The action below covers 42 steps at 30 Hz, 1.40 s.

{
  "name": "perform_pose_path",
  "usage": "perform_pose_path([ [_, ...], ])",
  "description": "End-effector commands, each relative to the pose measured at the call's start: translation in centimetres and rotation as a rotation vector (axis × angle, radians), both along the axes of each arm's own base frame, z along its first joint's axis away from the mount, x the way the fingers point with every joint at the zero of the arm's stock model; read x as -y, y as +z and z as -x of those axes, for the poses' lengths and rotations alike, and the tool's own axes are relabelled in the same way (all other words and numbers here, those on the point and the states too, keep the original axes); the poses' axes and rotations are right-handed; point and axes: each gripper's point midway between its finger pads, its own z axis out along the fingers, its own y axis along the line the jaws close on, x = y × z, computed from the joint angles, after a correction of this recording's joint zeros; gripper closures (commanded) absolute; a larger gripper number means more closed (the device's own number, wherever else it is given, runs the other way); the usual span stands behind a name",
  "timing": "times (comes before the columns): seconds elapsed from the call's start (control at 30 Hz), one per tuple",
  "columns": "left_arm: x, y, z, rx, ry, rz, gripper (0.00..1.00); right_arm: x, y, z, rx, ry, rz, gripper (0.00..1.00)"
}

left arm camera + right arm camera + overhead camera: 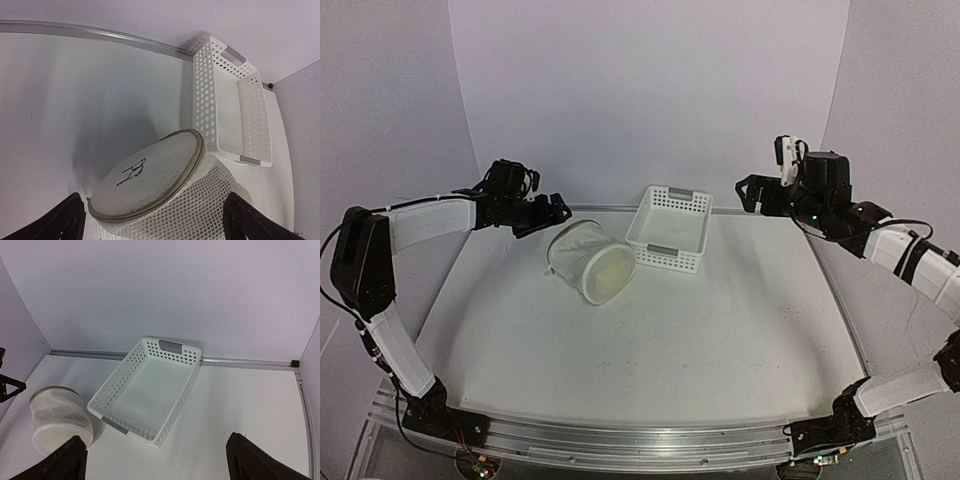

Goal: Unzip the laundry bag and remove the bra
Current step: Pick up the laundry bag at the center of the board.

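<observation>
Laundry bag (590, 262) lies tilted on its side on the table (650, 350), just left of the white basket (670, 228), zip seam around the marked lid (145, 182) closed. Bra not seen outright; only a faint yellowish tinge at the near end. Left gripper (548, 212) hangs over the lid end, jaws wide, holding nothing — probably lining up on the zip. Right gripper (752, 192) is wide open and empty, well apart beyond the basket — likely waiting to brace the bag.
</observation>
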Motion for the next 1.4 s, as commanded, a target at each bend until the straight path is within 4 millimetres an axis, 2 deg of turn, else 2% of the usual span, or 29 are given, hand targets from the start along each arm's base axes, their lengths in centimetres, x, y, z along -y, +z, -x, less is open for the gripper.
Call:
perform_pose_path([
  [0.0, 2.2, 3.0, -2.1, 0.11, -0.111, 0.017, 0.07, -0.2, 2.5, 0.8, 0.064, 0.028, -0.026, 0.02],
  [0.3, 3.5, 0.4, -3.6, 0.053, -0.175, -0.022, 0.15, -0.2, 2.6, 1.2, 0.07, 0.038, -0.025, 0.02],
  [0.7, 4.4, -3.0, -3.3, -0.034, -0.246, -0.056, 0.31, -0.8, 1.9, 1.0, 0.052, 0.062, -0.024, 0.02],
  [0.8, 4.4, -3.3, -3.2, -0.047, -0.252, -0.062, 0.42, -1.0, 1.8, 0.9, 0.047, 0.07, -0.024, 0.02],
  [1.07, 4.0, -2.8, -3.0, -0.048, -0.246, -0.093, 0.85, -1.1, 1.4, 1.0, 0.04, 0.08, -0.021, 0.02],
  [1.13, 3.9, -2.6, -2.9, -0.046, -0.243, -0.099, 0.91, -1.6, 1.1, 1.3, 0.036, 0.115, -0.017, 0.02],
  [1.27, 3.9, -1.8, -2.5, -0.044, -0.239, -0.102, 1.0, -4.3, 0.6, 3.2, 0.035, 0.315, -0.011, 0.02],
  [1.37, 4.1, -1.6, -1.8, -0.056, -0.235, -0.097, 1.0, -5.3, 0.1, 3.7, 0.021, 0.38, -0.017, 0.02],
])
